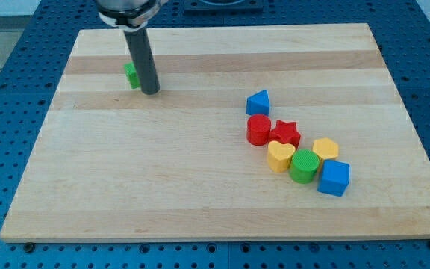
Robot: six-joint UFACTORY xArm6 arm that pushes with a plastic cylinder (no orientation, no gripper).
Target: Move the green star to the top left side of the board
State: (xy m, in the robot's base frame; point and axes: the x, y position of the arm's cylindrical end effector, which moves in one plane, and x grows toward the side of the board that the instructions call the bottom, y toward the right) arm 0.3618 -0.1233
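Camera view: green star (131, 75), upper left part of the board (200, 202), mostly hidden behind my rod, touching or just beside my tip (150, 92) on the tip's left; I have no jaws, only this rod. Well apart toward the view's right, clustered: blue triangular block (257, 101), red cylinder (258, 129), red star (285, 134), yellow heart (280, 156), green cylinder (304, 165), yellow hexagonal block (325, 148), blue cube (334, 178).

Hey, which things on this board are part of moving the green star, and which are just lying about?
Part of the job:
green star, mostly hidden behind the rod
my tip, just to the view's right of it

Just lying about:
blue triangle block
red cylinder
red star
yellow heart
yellow hexagon
green cylinder
blue cube
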